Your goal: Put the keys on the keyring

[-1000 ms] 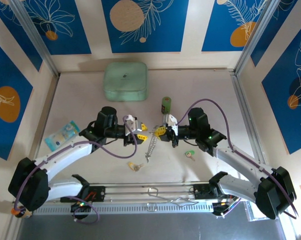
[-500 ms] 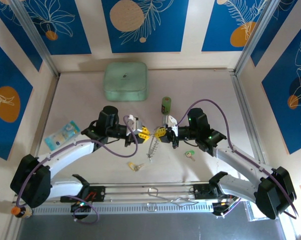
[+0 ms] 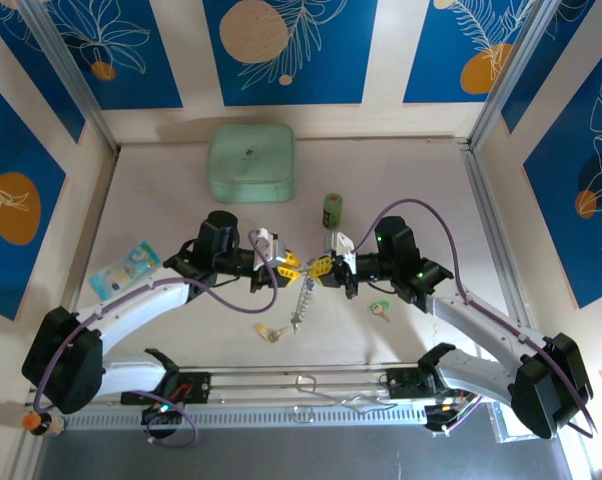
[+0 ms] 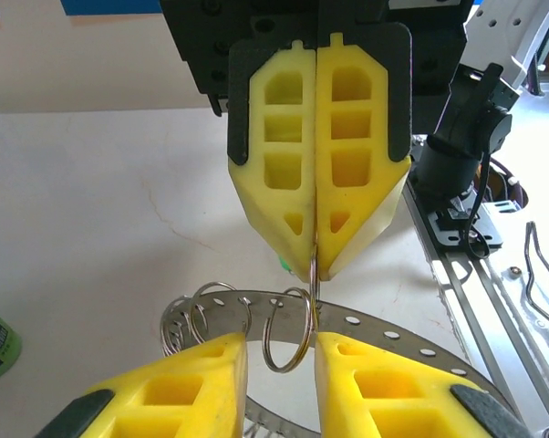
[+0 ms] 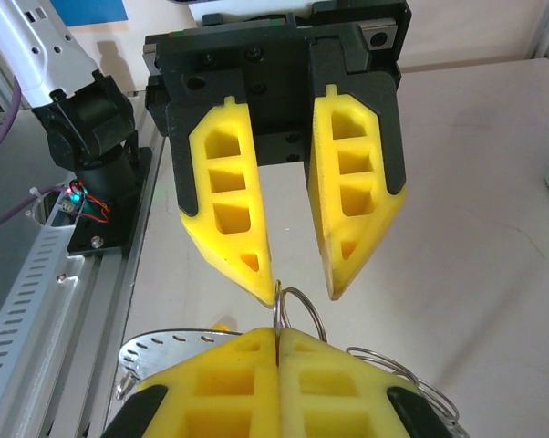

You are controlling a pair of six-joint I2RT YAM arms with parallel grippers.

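Handover work sits at mid-table: the right gripper (image 5: 276,339) is pinched tight on a small wire loop (image 5: 300,312) of the keyring (image 4: 384,332). That keyring is a perforated silvery band held up off the table (image 3: 161,200) between the two arms, its free end dangling below them in the overhead view. The left gripper (image 4: 279,339) faces it with fingers apart, straddling that same loop; whether a pad touches the wire I cannot tell. No key is on the band or in either gripper. A yellow-headed key (image 3: 271,332) lies on the table near the band's dangling end, and a green-headed key (image 3: 381,308) lies beside the right arm. The step looks like taking a second hold on the loop. To do it well, the left fingers should close squarely on the wire, clear of the right fingertips, with the right grip kept firm until they do. A skewed pinch could flick the thin wire out and drop the band.
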